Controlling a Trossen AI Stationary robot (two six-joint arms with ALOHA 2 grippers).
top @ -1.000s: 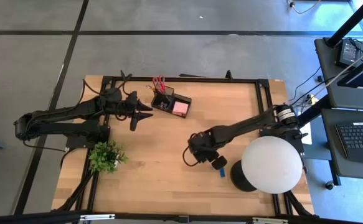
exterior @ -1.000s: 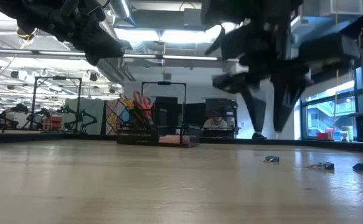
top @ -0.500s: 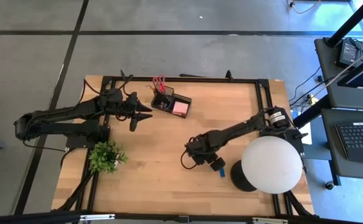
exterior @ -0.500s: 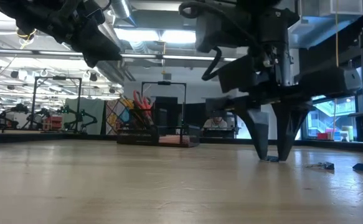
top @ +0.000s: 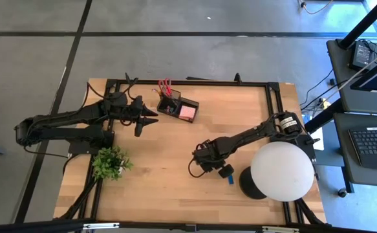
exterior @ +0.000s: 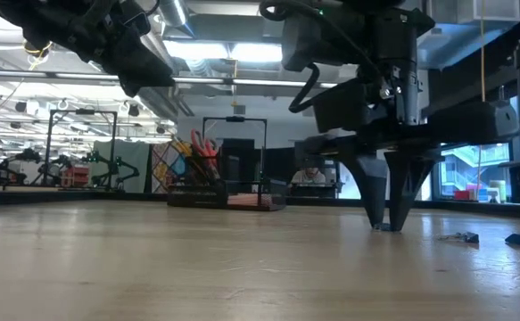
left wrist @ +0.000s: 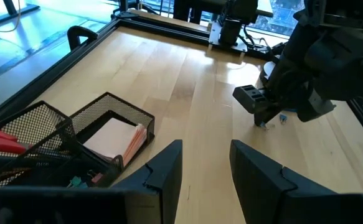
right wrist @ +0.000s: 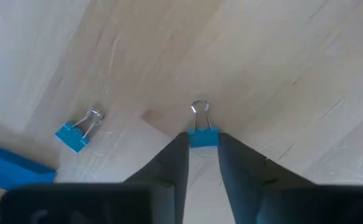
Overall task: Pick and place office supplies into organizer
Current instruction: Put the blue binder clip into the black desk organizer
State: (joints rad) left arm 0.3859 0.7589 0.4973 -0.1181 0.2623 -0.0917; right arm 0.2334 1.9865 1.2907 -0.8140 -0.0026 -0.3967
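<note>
My right gripper [right wrist: 203, 138] points straight down at the table's right middle, its fingertips on the wood and shut on a small blue binder clip [right wrist: 203, 135]. A second blue clip [right wrist: 76, 132] and a small blue block [top: 229, 176] lie on the table close by. The black mesh organizer [top: 177, 107] stands at the far left-centre, with red-handled scissors [top: 165, 85] upright in its cup and a pink sticky-note pad [left wrist: 116, 137] in its tray. My left gripper [left wrist: 206, 155] hovers open beside the organizer, holding nothing. My right gripper pinches the clip's blue body [right wrist: 203, 139] between its two fingertips [exterior: 377, 218], one on each side. The fingers come from above, pointing down. The clip lies flat on the table, its wire handle [right wrist: 200, 107] sticking out past the fingers.
A white globe lamp [top: 282, 169] on a round black base stands just right of my right gripper. A green potted plant [top: 110, 162] sits near the left edge. Bare wood lies between the organizer and the right gripper.
My right gripper has come down from above the table until its fingertips stand on the wood on either side of the blue clip, and its fingers have then narrowed onto the clip. The clip has stayed on the table.
</note>
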